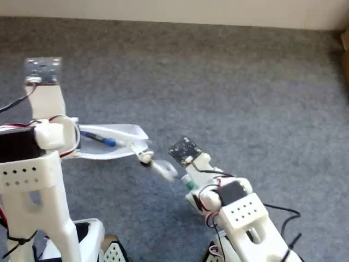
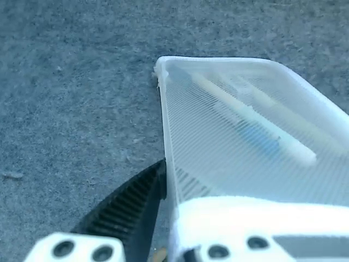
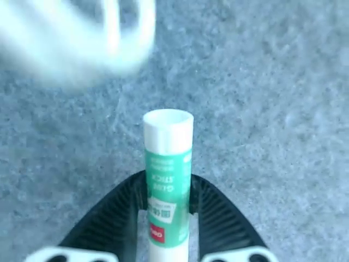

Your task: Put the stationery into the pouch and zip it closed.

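A translucent white pouch is held up above the grey carpet, and a blue-and-white pen shows through it. In the left wrist view the pouch holds white pens, and my left gripper is shut on its near edge, with a black finger below. My right gripper is shut on a green-and-white glue stick that points forward. In the high view this gripper and the glue stick sit just right of the pouch's zipper end. The pouch is a blur ahead of the stick.
Grey carpet covers the whole work area, with open room to the back and right. The left arm's white base stands at the front left. A pale wall edge runs along the back.
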You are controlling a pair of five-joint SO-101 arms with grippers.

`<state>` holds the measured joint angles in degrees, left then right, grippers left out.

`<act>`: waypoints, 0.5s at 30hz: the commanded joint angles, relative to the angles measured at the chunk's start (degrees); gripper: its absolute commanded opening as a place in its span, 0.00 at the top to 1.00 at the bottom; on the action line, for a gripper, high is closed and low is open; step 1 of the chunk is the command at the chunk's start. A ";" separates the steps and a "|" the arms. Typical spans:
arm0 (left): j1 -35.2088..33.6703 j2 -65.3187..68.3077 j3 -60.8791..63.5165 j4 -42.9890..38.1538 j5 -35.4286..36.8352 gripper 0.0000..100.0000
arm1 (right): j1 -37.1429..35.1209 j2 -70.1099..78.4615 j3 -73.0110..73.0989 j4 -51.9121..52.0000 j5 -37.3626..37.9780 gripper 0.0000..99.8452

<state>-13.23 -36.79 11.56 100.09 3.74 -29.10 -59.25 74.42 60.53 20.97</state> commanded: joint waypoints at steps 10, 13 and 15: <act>15.87 -0.22 -5.23 0.70 11.25 0.99 | 14.99 -7.34 0.66 0.57 0.35 1.00; 16.48 -0.22 -7.08 0.79 12.04 0.99 | 17.27 -7.69 0.48 0.57 0.35 1.00; 16.48 -0.13 -7.08 0.79 12.13 0.99 | 19.21 -7.69 0.13 0.57 -1.49 1.00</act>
<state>2.33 -36.70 8.31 100.26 14.90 -12.75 -65.14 75.65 60.62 20.97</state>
